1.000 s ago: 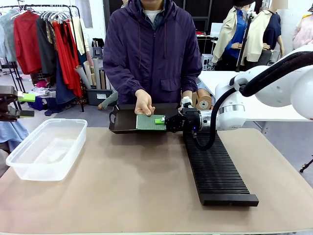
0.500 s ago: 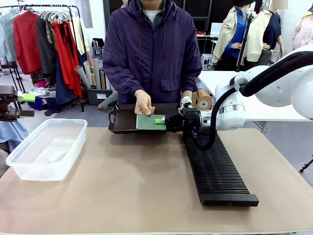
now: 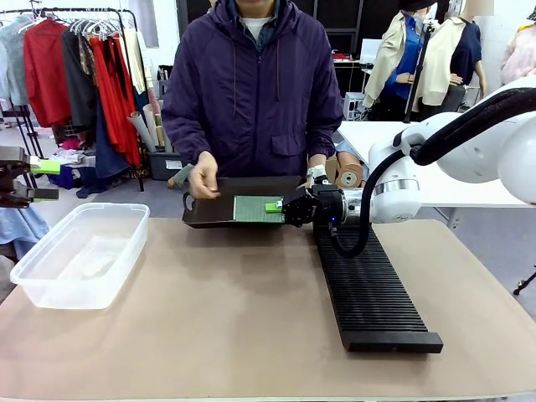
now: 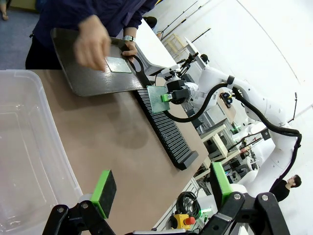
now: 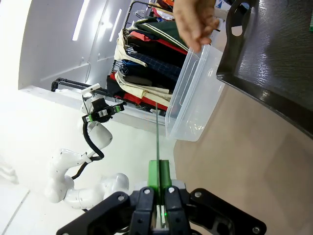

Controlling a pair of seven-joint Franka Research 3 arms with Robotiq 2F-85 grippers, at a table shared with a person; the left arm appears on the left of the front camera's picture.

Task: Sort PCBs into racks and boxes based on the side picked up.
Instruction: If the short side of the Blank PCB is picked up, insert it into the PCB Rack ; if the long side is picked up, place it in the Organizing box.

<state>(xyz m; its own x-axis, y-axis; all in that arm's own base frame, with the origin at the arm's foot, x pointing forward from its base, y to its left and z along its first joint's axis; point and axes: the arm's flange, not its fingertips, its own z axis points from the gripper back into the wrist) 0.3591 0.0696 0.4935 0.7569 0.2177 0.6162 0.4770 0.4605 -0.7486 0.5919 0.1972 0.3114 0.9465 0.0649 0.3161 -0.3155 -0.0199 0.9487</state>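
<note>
Clothing hangs on a clothes rail (image 3: 75,50) behind the brown tabletop (image 3: 226,318), with a person standing at the far side.

1. Left gripper (image 4: 161,188): parked off the tabletop's left edge, jaws spread wide, holding nothing.
2. Box (image 3: 79,251): sits at the left of the tabletop. It looks empty.
3. Person's hand (image 3: 203,176): hovers over the left end of the dark tray (image 3: 209,211). A second PCB (image 4: 119,64) lies flat on that tray.
4. PCB (image 3: 255,208): held level beside the tray's near edge, lighter dotted face up.
5. Right gripper (image 3: 275,207): jaws pinching the right edge of that PCB.
6. Rack (image 3: 368,289): runs toward the robot on the right. No board stands in its slots.

Progress: sorting appears to be at an early stage. One PCB is picked, none is placed, and at least one remains on the tray.

Change from one second ago: the person's hand has left the middle of the tray and moved to its left end. The right gripper and its PCB have not shifted.
</note>
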